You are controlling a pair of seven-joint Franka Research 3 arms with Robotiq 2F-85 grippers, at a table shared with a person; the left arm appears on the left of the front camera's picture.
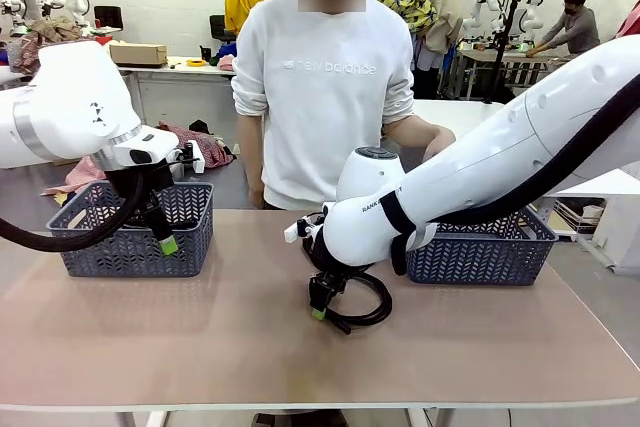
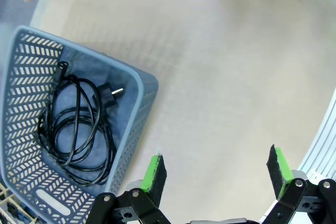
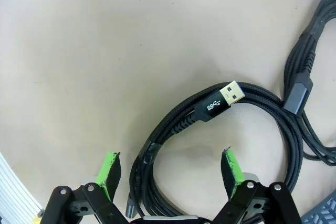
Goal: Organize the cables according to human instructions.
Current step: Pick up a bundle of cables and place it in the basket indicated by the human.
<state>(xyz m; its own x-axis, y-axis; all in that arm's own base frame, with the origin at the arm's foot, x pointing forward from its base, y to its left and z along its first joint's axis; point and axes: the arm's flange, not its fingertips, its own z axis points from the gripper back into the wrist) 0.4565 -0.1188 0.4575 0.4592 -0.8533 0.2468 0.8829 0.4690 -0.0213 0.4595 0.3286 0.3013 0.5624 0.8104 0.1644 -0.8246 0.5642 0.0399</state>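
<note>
Right wrist view: right claw is wide open, holding nothing, hanging just above a coiled braided cable on the table. One side of the coil runs btwn the 2 green pads. The gold USB plug sits on the far side of the loop. A 2nd strand w/ a grey connector runs off to that picture's right; can't tell if it's the same cable.

Front view: that coil lies mid-table, just left of the right basket & apart from it. A person stands at the far side.

Left wrist view: left claw is also spread open & empty, over bare table just beside the left basket. 1 black power cord is already coiled inside it.

Step in hand, as I read it: pick up the mid-table coil.
- Go straight down so the pads straddle ALL the stacked strands, not 1 or 2. A partial pinch prob. lets the loops spill.
- Pads should reach the table on both sides before closing.
- Keep off the plug; it's stiff & likely to slip or twist.
- Lift slowly & watch the loose strand at the side. It could drag or snag on the right basket.
- Which basket it belongs in depends on the person's cue, which I can't read here.
</note>
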